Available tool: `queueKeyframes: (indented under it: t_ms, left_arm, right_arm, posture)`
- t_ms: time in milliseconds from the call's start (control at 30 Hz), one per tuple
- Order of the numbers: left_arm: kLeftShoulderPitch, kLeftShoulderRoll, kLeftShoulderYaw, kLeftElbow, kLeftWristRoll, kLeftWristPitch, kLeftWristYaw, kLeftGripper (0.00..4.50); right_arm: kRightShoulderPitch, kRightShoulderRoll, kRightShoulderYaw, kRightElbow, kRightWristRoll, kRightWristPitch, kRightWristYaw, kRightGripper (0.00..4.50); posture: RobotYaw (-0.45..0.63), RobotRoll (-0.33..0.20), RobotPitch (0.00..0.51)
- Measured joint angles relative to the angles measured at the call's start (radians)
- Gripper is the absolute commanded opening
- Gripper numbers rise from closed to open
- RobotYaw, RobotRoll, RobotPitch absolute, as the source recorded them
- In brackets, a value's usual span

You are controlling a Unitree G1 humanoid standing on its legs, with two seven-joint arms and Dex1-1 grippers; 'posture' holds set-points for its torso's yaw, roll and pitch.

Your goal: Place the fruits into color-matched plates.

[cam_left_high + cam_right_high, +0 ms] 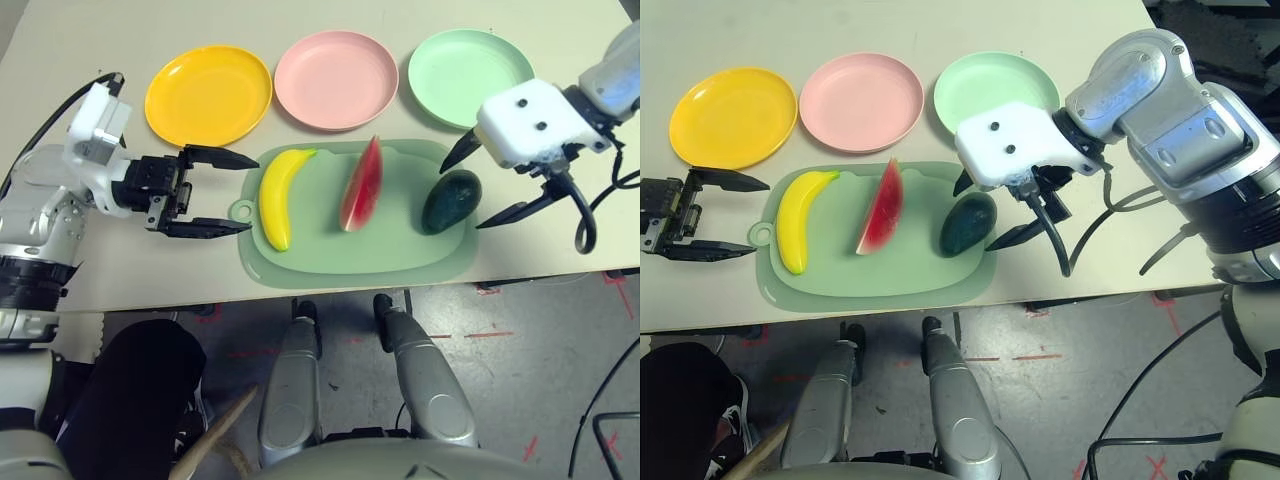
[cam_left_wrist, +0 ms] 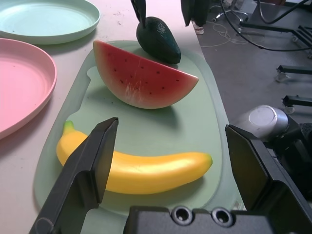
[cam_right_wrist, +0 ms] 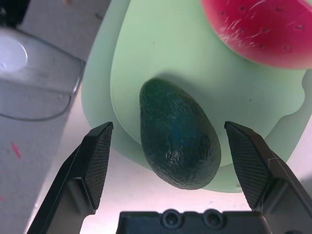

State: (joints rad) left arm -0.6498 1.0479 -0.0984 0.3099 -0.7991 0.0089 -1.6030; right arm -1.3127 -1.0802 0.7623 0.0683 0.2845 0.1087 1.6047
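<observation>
Left eye view first: three plates sit in a row along the far side of the table, the yellow plate on the left, the pink plate in the middle, the green plate on the right, and all three hold nothing. Just in front of them lies the pale green cutting mat, and on it, left to right, the banana, the watermelon wedge and the avocado, each apart from the next. Over on the left, the left gripper hangs at the mat's left edge, fingers spread wide and holding nothing, pointing at the banana; the left wrist view has that banana lying crosswise between the two black fingers, not touched. On the right, the right gripper hovers at the avocado with its fingers wide apart, one on either side of the fruit. From the right wrist view the avocado sits at the mat's edge, squarely between the fingers, with clear gaps on both sides, and the watermelon is just beyond it.
</observation>
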Motion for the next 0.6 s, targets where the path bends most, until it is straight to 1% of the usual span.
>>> queueKeyframes:
  t_ms: [167,600]
  left_arm:
    - [0.000,0.000,0.000,-0.018,0.000,0.011,0.000,4.47]
    - [0.000,0.012,0.001,-0.027,0.002,0.014,0.000,4.47]
  right_arm:
    - [0.007,0.024,-0.006,0.050,-0.055,-0.040,0.000,4.50]
    - [0.043,0.056,-0.029,0.058,-0.079,-0.042,0.000,4.50]
  posture:
    - [-0.10,0.000,0.411]
    - [-0.10,0.000,0.411]
